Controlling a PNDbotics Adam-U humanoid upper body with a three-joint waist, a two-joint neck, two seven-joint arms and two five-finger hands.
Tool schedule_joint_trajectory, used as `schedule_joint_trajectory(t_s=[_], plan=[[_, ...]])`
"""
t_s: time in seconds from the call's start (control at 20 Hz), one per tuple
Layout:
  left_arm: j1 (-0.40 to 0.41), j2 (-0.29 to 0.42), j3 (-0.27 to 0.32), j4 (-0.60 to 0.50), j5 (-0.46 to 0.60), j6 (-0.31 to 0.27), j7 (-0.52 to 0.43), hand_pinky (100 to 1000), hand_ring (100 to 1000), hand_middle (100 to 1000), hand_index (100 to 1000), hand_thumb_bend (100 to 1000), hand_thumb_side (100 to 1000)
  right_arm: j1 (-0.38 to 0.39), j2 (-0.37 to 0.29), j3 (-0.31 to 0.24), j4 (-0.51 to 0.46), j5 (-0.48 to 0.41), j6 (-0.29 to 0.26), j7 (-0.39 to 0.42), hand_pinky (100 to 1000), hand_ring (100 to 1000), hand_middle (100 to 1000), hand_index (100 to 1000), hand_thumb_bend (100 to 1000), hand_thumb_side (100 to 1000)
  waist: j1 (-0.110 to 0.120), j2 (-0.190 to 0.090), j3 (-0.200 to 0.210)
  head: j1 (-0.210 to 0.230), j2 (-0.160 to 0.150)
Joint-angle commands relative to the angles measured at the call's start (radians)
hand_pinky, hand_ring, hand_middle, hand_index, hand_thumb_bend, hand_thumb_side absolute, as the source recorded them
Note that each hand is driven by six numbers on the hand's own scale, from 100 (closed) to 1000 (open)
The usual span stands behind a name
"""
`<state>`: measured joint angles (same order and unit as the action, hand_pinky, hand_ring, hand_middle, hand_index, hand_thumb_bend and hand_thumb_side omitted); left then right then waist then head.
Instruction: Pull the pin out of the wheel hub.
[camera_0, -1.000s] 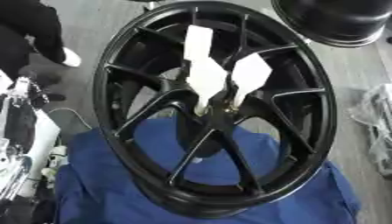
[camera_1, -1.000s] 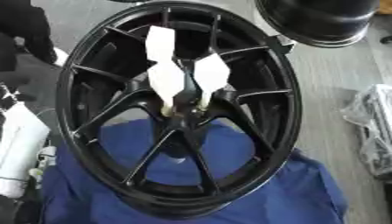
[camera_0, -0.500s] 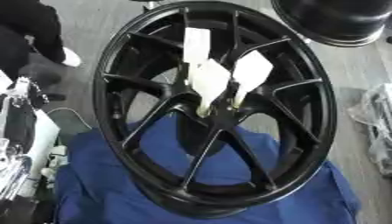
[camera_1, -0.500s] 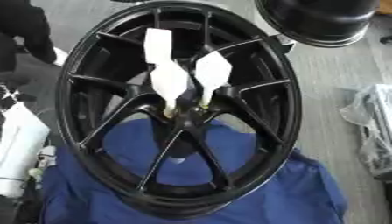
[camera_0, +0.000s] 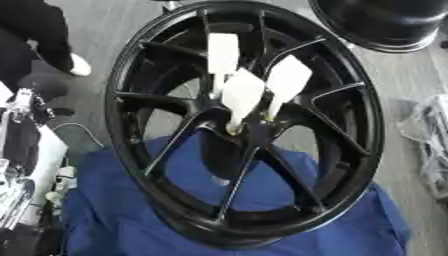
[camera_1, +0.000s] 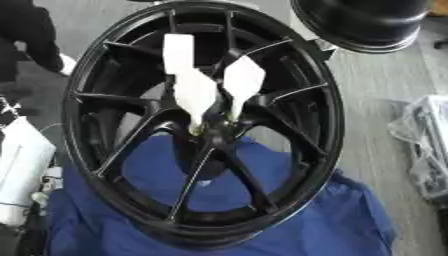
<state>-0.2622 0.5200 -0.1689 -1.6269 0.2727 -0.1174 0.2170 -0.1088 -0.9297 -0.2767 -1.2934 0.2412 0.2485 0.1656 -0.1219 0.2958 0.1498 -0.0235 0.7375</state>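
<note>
A large black multi-spoke alloy wheel (camera_0: 131, 125) stands tilted on a blue cloth (camera_0: 350, 220) that lies under its lower rim. At the wheel's central hub (camera_0: 249, 132), three white paddle-shaped tags on thin stems (camera_0: 242, 95) fan upward, their lower ends meeting at the hub where the pin sits. A second black wheel (camera_0: 385, 22) lies beyond, toward the far right. Only the left robot hand appears, at the left edge, so the state of the right hand's fingers cannot be told.

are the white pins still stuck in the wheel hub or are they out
In. Three white-tagged pins stand with their lower ends at the hub of the black wheel; only the left hand shows, at the left edge.
</note>
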Motion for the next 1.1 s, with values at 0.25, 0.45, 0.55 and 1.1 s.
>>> schedule_joint_trajectory(t_s=[0.25,0.45,0.55,1.1], plan=[[-0.004,0.033,0.009,-0.017,-0.001,0.002,0.000,628,801,655,688,131,904,-0.006,-0.040,-0.023,-0.013,-0.001,0.069,-0.098,910,918,935,953,364,100,0.002,-0.014,-0.001,-0.003,0.005],[-0.004,0.034,0.007,-0.017,-0.004,0.004,-0.001,628,801,655,688,129,904,-0.011,-0.035,-0.017,-0.005,-0.061,0.089,-0.160,880,874,862,940,100,186,0.002,-0.014,0.000,-0.004,0.006],[-0.003,0.033,0.008,-0.016,-0.005,0.006,0.000,628,800,655,687,129,905,-0.027,-0.024,-0.032,-0.017,-0.094,0.076,-0.191,844,805,724,857,100,438,0.002,-0.015,-0.001,-0.004,0.003],[-0.012,0.019,0.001,-0.016,0.000,0.008,-0.003,627,799,655,686,132,901,-0.228,0.158,-0.072,-0.096,-0.289,-0.003,-0.385,808,708,676,820,100,779,0.009,-0.021,0.014,-0.009,-0.014]])
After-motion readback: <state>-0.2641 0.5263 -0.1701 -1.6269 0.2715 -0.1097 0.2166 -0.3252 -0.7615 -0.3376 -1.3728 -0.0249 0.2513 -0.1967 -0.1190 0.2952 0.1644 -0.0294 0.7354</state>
